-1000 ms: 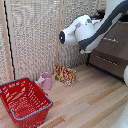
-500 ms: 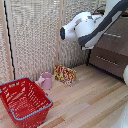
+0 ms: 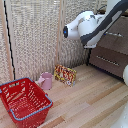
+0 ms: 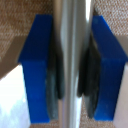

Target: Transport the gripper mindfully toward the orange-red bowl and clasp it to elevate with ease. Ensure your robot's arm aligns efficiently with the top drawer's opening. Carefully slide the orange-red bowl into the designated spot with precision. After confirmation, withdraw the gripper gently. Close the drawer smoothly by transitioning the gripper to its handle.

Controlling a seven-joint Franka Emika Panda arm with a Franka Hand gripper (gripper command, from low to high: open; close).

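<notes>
In the wrist view my gripper [image 4: 74,67] is shut on the silver bar handle [image 4: 72,25], with one blue-tipped finger [image 4: 36,70] on each side of the bar. In the exterior view the robot's arm [image 3: 92,27] reaches to the grey-brown drawer unit at the exterior view's right. Its big white joint hides the gripper there. The top drawer front [image 3: 117,40] stands out from the unit. The orange-red bowl is out of view.
A red wire-mesh basket [image 3: 25,102] stands on the wooden floor at the exterior view's lower left. A pink mug [image 3: 46,80] and a colourful packet [image 3: 65,75] sit by the woven wall panels. A lower drawer [image 3: 107,62] has a like bar.
The arm has shifted only very slightly by the drawers. The basket, mug and packet have not moved.
</notes>
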